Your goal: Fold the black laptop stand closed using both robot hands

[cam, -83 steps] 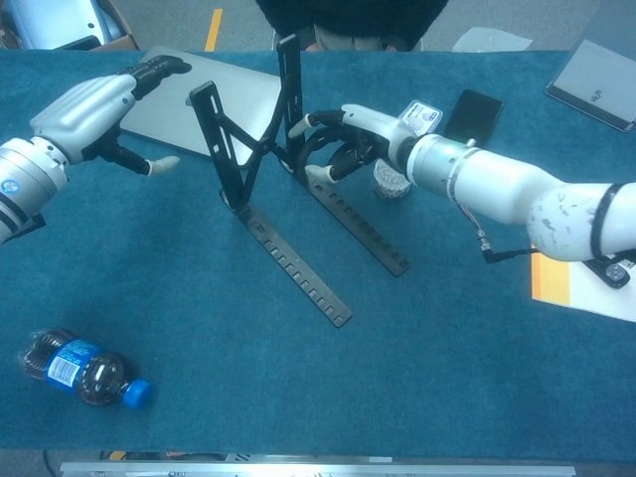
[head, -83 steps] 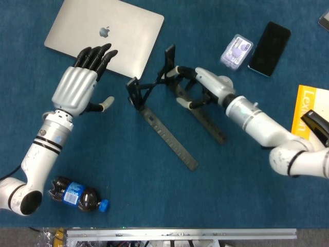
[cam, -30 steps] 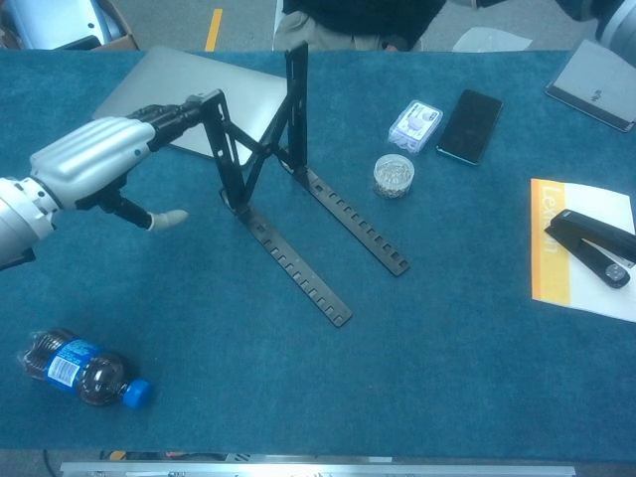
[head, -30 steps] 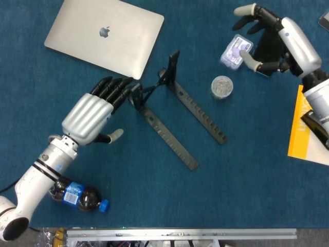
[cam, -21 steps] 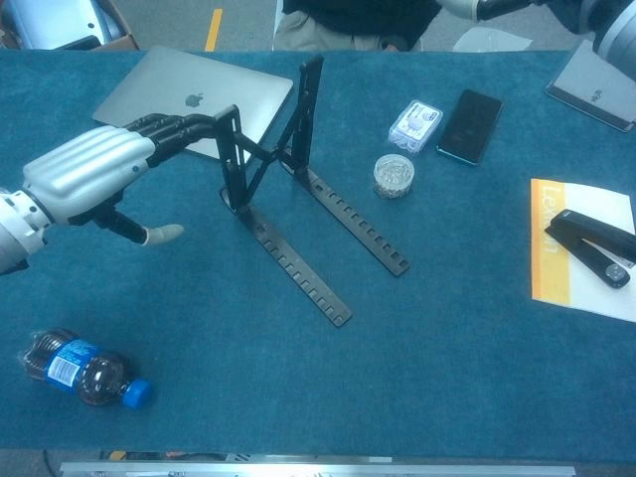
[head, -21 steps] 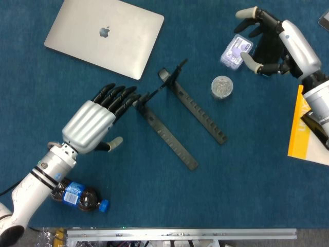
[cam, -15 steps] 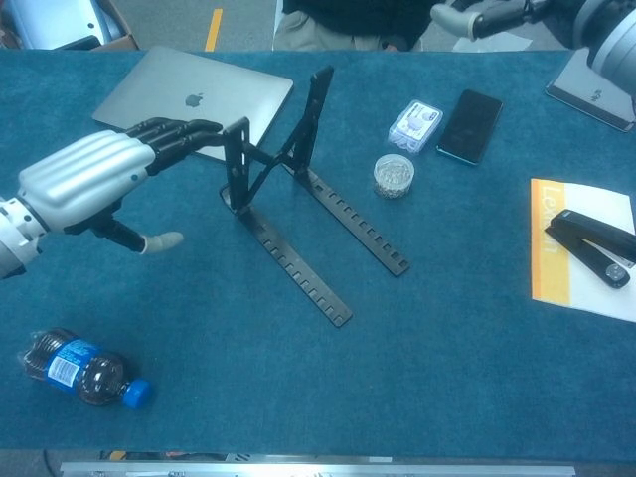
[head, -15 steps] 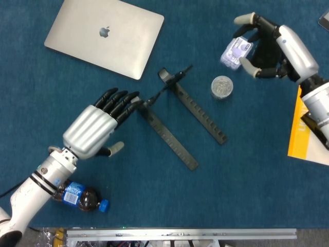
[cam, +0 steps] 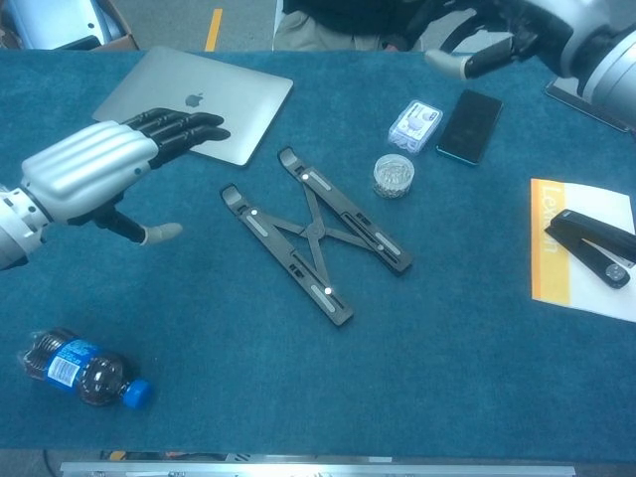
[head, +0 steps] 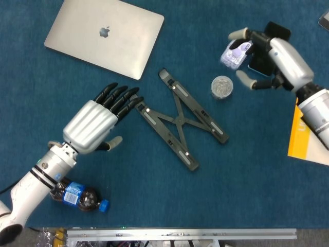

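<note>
The black laptop stand [head: 177,119] [cam: 315,235] lies flat on the blue table cover, its two long rails joined by crossed struts. My left hand [head: 97,123] [cam: 94,169] hovers just left of the stand's far-left end with fingers straight and apart, holding nothing. Its fingertips [head: 134,100] come close to the rail end without gripping it. My right hand [head: 270,54] [cam: 497,35] is raised at the far right, over the phone and the small clear case, fingers spread and empty, well away from the stand.
A closed silver laptop [head: 105,36] lies at the back left. A small round jar [head: 222,86], a clear case [head: 234,51] and a black phone [cam: 469,126] sit right of the stand. A cola bottle [head: 77,195] lies front left; a yellow book [cam: 581,248] with a stapler [cam: 591,246] lies right.
The stand's upright frame has dropped down flat onto its rails. My left hand has moved closer to it. My right hand let go earlier and rose to the far right.
</note>
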You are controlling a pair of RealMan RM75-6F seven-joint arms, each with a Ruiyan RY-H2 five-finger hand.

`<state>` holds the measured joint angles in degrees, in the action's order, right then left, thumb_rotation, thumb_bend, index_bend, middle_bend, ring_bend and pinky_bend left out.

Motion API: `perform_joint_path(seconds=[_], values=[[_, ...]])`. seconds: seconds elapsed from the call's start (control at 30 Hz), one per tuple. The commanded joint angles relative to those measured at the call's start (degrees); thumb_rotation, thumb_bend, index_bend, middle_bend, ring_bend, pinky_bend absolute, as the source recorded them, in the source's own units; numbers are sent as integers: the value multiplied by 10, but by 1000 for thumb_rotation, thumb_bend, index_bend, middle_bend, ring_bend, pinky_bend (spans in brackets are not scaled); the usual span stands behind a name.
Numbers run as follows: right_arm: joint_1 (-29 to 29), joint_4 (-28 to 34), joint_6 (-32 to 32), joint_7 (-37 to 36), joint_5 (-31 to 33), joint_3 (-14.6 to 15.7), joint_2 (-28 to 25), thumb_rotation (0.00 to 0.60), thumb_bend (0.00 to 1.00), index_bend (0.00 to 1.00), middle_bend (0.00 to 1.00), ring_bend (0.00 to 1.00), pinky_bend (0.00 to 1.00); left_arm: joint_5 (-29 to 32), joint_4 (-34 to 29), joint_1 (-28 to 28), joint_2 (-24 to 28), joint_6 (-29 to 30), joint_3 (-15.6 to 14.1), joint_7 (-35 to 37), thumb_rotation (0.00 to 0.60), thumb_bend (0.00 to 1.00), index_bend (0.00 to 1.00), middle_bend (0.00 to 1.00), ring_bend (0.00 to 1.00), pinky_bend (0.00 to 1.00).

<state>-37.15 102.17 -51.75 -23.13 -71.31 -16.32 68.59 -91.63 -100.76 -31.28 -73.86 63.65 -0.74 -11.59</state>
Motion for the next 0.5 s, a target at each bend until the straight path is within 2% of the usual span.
perform_joint_path(seconds=[0.03,0.3,0.4,0.5], values=[[-5,-10,3,26,-36,19,3,600,275,239,321,169,336,1,14,-5,-5,-6,3,-1,600,256,0,0,0,5],[-11,-44,-11,111,-127,74,27,600,95,238,303,153,346,-3,57,-13,-19,-17,2,-11,600,255,0,0,0,5],[-9,-63,-26,137,-151,87,43,600,17,220,302,143,312,-11,72,-16,-27,-18,0,-19,600,255,0,0,0,5],[-5,-102,-61,158,-196,103,69,600,0,211,302,130,267,-18,87,-20,-35,-20,-1,-26,600,255,0,0,0,5]])
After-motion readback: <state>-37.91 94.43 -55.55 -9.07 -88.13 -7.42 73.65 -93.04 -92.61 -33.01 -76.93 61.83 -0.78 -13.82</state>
